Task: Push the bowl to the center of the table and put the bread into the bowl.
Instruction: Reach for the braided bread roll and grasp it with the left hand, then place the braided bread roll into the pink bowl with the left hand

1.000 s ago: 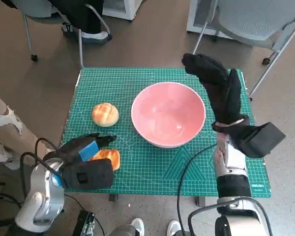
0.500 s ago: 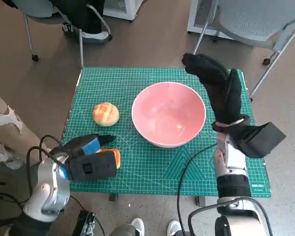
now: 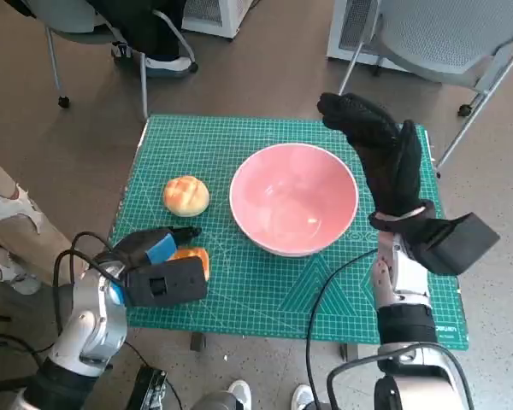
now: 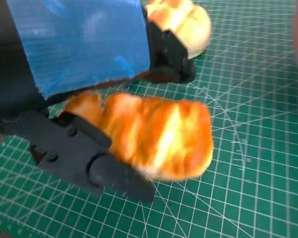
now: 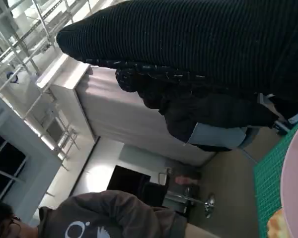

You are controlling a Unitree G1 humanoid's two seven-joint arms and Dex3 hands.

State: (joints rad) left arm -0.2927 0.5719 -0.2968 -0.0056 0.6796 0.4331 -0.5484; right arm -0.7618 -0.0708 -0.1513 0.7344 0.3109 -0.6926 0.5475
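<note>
My left hand (image 3: 154, 256) gripped the near bread (image 4: 154, 136), soft and crushable I judged, best held by its sides; my right hand (image 3: 380, 158), fingers spread and holding nothing, stood beside the central pink bowl (image 3: 294, 198).

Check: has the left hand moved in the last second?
Yes. The left hand has moved down toward the mat, staying over the near bread.
</note>
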